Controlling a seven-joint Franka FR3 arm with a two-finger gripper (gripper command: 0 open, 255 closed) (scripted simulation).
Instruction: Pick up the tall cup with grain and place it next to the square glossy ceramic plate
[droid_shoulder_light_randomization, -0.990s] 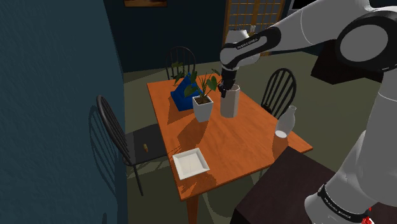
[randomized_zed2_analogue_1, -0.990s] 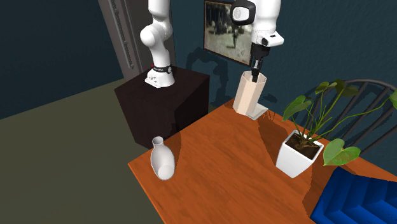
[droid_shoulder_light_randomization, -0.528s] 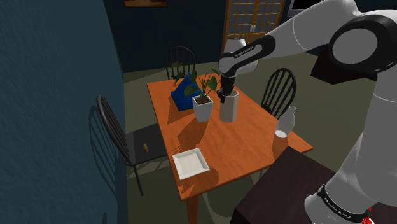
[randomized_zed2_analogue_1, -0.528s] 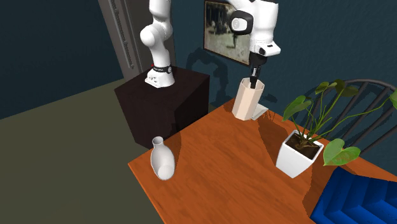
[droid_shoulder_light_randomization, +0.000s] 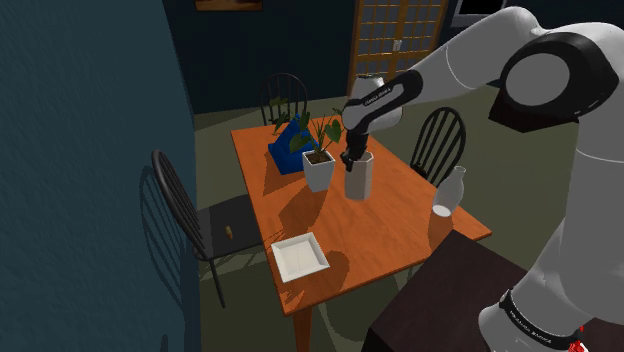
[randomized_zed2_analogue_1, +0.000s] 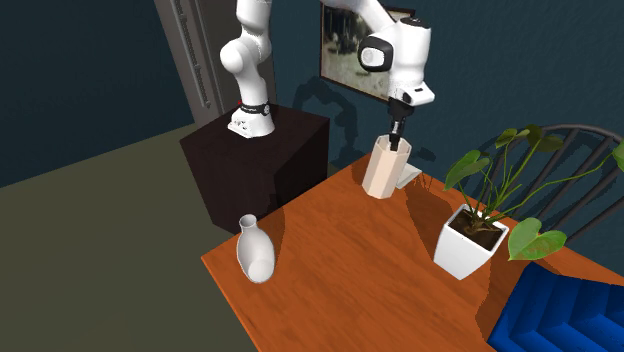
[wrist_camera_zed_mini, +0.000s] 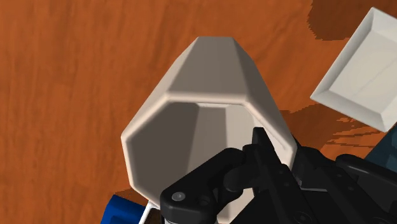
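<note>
Cup (droid_shoulder_light_randomization: 359, 180) has shifted toward the plate (droid_shoulder_light_randomization: 300, 257), tilted; end effector (droid_shoulder_light_randomization: 349, 160) grips its rim, carrying it over the worktop (droid_shoulder_light_randomization: 370, 232).

tall cup carried a short way across the tabletop

over the last second the tall cup (droid_shoulder_light_randomization: 358, 178) has shifted in the shoulder view downward and a little left over the tabletop (droid_shoulder_light_randomization: 352, 228), nearer the white square plate (droid_shoulder_light_randomization: 300, 256); in the second exterior view it has gone left and lower. the tool (droid_shoulder_light_randomization: 348, 160), clamped on the cup's rim, has travelled with it, and the arm's wrist has swung down and to the second exterior view's left.
</note>
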